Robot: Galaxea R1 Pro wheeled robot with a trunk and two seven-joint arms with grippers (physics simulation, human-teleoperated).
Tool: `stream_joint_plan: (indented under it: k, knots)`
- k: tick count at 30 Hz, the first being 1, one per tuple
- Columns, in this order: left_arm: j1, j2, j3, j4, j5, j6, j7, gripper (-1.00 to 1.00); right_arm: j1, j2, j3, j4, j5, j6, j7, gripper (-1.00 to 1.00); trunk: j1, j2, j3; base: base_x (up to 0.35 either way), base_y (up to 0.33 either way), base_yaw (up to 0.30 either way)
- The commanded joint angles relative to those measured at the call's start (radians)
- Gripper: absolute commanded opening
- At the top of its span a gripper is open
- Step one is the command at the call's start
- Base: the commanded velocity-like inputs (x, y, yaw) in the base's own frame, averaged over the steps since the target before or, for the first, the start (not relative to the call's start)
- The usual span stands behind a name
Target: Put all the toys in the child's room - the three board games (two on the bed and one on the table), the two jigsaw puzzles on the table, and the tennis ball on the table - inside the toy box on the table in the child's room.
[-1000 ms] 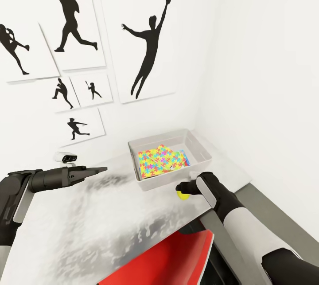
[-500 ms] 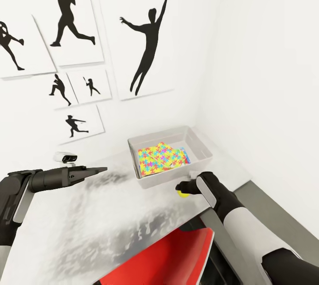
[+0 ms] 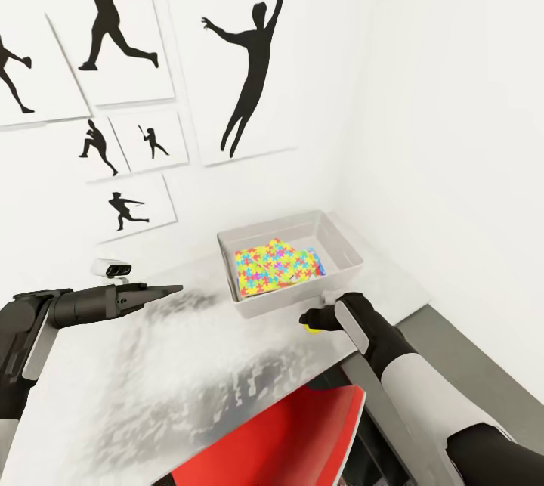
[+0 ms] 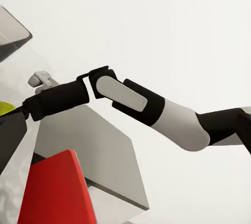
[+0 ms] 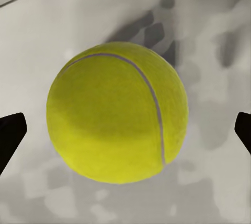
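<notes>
1. Yellow-green felt tennis ball [image 5: 116, 112] sits on the long pale grey-white table top [image 3: 189, 373], near its right edge, just near-right of the shallow light-grey toy box [image 3: 344, 244].
2. Right gripper [image 3: 311, 322] is over the ball. In the right wrist view its dark fingertips [image 5: 10, 138] stand wide on either side of the ball with clear gaps, so the jaws are spread and not touching it.
3. Toy box stands at the far right of the table, close to the white corner walls. Bright multicoloured jigsaw puzzles [image 3: 273, 267] lie flat inside it, with a blue edge showing just right of them; can't tell what that is.
4. Left gripper [image 3: 170, 290] hovers over the table's left-middle, well apart from the box, pointing right. Fingers are spread wide open, holding nothing.
5. Open table surface runs between the left gripper and the box, and across the near side.
6. Red flat chair seat [image 3: 295, 433] sits beyond the near table edge, under the right forearm.
7. Black silhouette baseball posters [image 3: 253, 55] hang on the far wall.
</notes>
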Motion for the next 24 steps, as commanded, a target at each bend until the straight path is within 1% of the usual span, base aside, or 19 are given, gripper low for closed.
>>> stream_joint_plan:
  k: [1, 24]
  knots:
    - [-0.001, 0.000, 0.000, 0.000, 0.000, 0.011, -0.004, 1.00, -0.001, 0.000, 0.003, -0.001, -0.011, 0.003, -0.010, 1.00, 0.001, -0.002, -0.002, 0.000, 0.000, 0.000]
    - [-0.001, 0.000, 0.000, 0.000, 0.000, 0.011, -0.004, 1.00, -0.001, 0.000, 0.003, -0.001, -0.011, -0.005, -0.010, 1.00, 0.001, -0.002, -0.003, 0.000, 0.000, 0.000]
